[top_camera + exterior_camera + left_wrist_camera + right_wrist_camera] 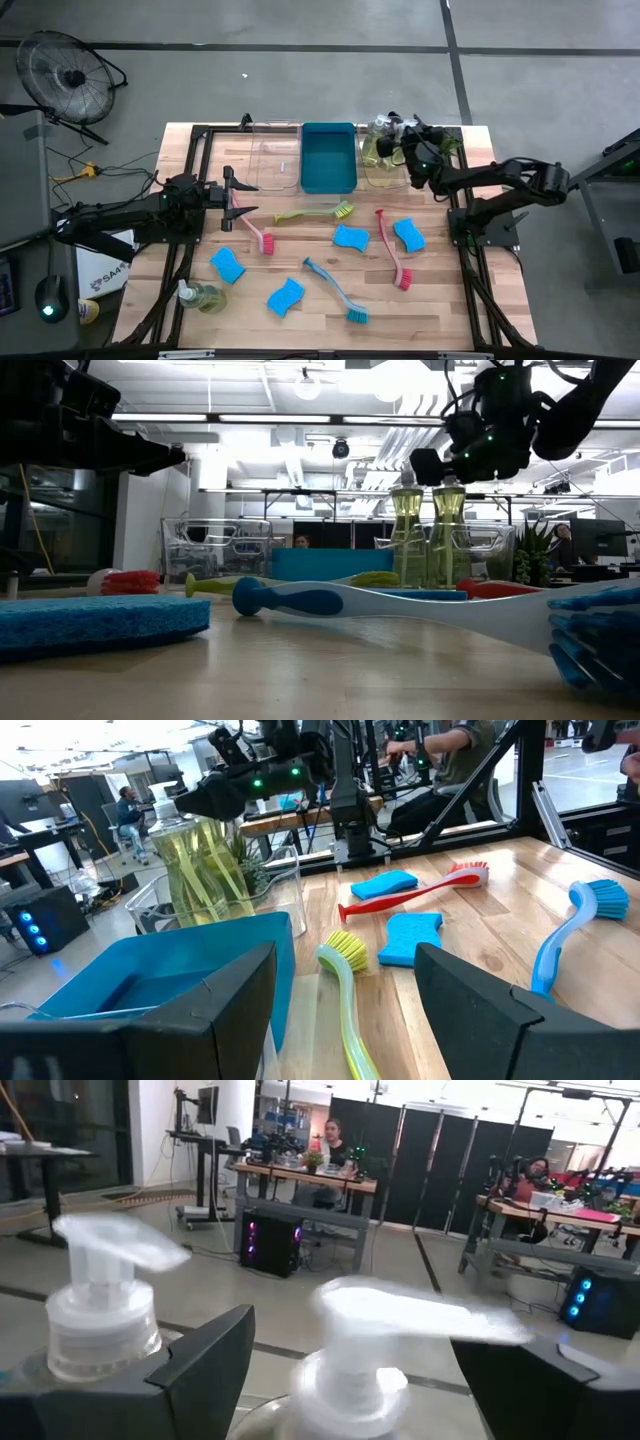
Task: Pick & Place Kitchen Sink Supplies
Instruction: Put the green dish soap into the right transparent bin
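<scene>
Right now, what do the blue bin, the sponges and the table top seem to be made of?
Blue bin: probably moulded plastic, smooth walls with a slight sheen. Sponges, such as this one: likely foam or cellulose, matte, with a rough, porous side in the low view. Table top: wood, with visible plank seams and grain, lightly glossy.

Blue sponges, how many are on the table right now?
4: one front left, one front centre, one mid-table, one to its right. None looks hidden.
</scene>
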